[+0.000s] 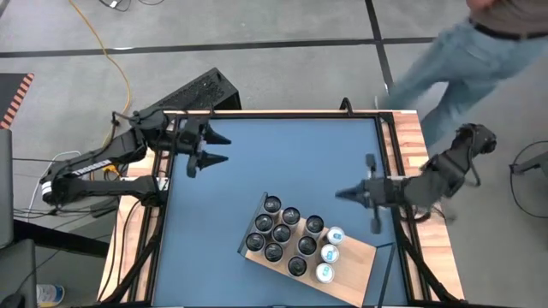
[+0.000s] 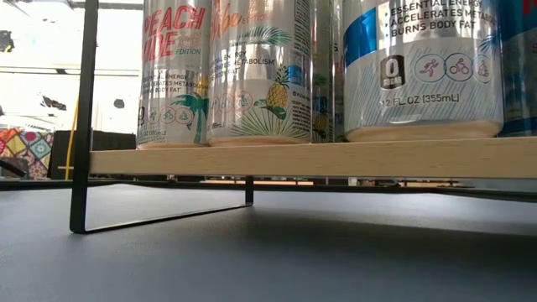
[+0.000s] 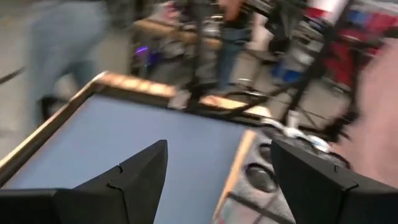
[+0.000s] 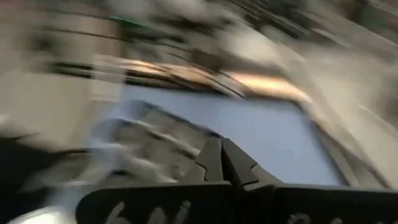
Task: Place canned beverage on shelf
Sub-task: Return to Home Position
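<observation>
The shelf [image 1: 358, 263], a light-wood board with a dark edge, stands slantwise on the blue table's near right part. Several cans [image 1: 287, 235] stand upright on it, most with dark tops and three with pale tops [image 1: 330, 252]. In the low view the board [image 2: 294, 158] rests on a thin black frame [image 2: 80, 168], and the cans [image 2: 260, 75] stand on top of it. My left gripper [image 1: 224, 148] is open and empty over the table's far left part; it also shows in its own view [image 3: 217, 158]. My right gripper [image 1: 339, 194] is shut and empty just beyond the shelf's far right corner, its fingers together in its own view [image 4: 222, 155].
A person [image 1: 479, 51] in jeans stands beyond the table's far right corner. A black ribbed object [image 1: 201, 92] lies on the floor behind the far left edge. Wooden strips [image 1: 411, 162] edge the table. Bare blue table [image 1: 282, 158] lies between the two grippers.
</observation>
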Robot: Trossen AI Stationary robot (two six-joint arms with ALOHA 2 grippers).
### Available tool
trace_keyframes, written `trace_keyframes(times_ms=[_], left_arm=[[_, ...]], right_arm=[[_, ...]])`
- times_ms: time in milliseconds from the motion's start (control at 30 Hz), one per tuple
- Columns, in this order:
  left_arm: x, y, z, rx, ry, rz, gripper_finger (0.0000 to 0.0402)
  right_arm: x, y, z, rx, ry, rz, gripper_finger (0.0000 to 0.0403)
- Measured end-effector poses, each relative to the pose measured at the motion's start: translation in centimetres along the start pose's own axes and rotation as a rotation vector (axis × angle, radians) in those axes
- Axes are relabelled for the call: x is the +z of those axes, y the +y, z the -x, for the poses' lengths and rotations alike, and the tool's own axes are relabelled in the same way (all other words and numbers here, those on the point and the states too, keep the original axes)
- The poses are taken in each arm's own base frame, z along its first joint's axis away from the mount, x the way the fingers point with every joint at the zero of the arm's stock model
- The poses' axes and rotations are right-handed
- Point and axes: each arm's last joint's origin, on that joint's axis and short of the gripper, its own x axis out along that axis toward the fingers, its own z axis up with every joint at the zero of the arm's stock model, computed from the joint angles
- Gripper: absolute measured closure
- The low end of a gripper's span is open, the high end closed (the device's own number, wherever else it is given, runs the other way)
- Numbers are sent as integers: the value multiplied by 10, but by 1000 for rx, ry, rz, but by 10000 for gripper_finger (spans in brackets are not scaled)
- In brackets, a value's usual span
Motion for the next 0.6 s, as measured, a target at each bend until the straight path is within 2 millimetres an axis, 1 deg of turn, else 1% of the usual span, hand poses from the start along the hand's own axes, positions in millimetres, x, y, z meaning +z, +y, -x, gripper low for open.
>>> trace_keyframes(times_ms=[100, 133, 167, 233, 333, 433, 533, 600], left_arm=[[6, -3, -2, -101, -48, -86, 132], [8, -4, -1, -119, -62, -105, 132], [9, -5, -1, -130, -71, -118, 132], [9, -6, 0, -143, -71, -128, 132], [7, -7, -1, -155, -57, -123, 132], [5, -8, -7, -102, -62, -121, 132], [-3, -9, -16, 2, -43, -103, 132], [-10, -9, -19, 67, -42, -91, 132]], right_arm=[[18, -14, 6, 380, -150, 152, 403], [21, -21, 8, 473, -193, 183, 403], [22, -29, 12, 526, -218, 192, 403], [18, -45, 19, 535, -199, 161, 403], [9, -65, 21, 435, -191, 63, 403], [-2, -75, 13, 379, -203, 30, 403], [-14, -81, 8, 399, -229, -10, 403], [-21, -87, 7, 382, -252, -47, 403]])
